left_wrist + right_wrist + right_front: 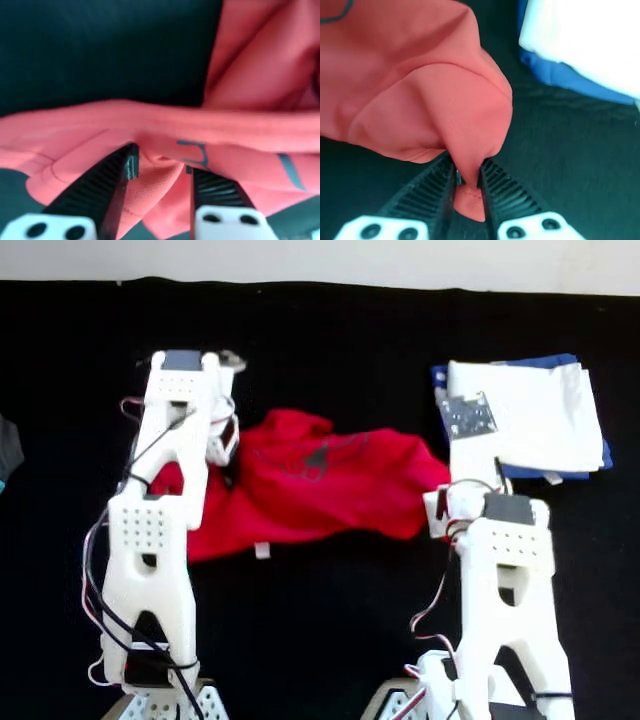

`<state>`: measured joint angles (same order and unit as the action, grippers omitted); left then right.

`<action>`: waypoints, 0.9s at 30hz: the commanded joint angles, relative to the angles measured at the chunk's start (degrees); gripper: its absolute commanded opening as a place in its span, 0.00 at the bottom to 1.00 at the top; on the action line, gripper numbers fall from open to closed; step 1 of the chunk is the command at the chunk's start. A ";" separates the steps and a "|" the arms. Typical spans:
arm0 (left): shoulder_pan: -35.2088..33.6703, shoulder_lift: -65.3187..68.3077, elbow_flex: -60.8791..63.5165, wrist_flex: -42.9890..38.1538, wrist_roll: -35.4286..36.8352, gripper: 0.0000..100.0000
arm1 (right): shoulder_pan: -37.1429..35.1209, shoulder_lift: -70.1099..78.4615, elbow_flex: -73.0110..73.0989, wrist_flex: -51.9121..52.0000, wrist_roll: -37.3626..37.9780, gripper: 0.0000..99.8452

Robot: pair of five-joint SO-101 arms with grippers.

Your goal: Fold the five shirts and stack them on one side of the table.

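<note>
A red shirt lies crumpled across the middle of the black table. My right gripper is at the shirt's right end, and in the right wrist view that gripper is shut on a pinched fold of the red shirt. My left gripper is down at the shirt's left end. Seen from the left wrist, this gripper is open, its fingers straddling a ridge of the red shirt without squeezing it.
At the back right lies a folded white shirt on top of a folded blue shirt. The white shirt and blue shirt sit close beyond my right gripper. Bare black table stretches along the front.
</note>
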<state>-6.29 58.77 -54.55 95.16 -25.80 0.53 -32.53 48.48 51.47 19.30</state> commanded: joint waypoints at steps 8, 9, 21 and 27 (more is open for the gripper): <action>-3.30 2.24 -20.53 6.77 1.85 0.17 | -0.40 -1.27 1.98 -3.47 0.09 0.01; -3.65 0.31 -19.47 6.77 1.85 0.17 | -0.48 -1.27 1.89 -3.03 0.09 0.01; -3.65 -43.82 35.91 6.42 -1.58 0.17 | -0.66 -1.63 1.89 -2.68 0.09 0.01; -6.02 -55.34 62.46 -9.41 -0.70 0.17 | -0.75 -1.71 1.89 -2.95 0.09 0.01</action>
<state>-11.30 9.80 -2.86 93.58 -28.18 0.18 -32.53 50.59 48.40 19.30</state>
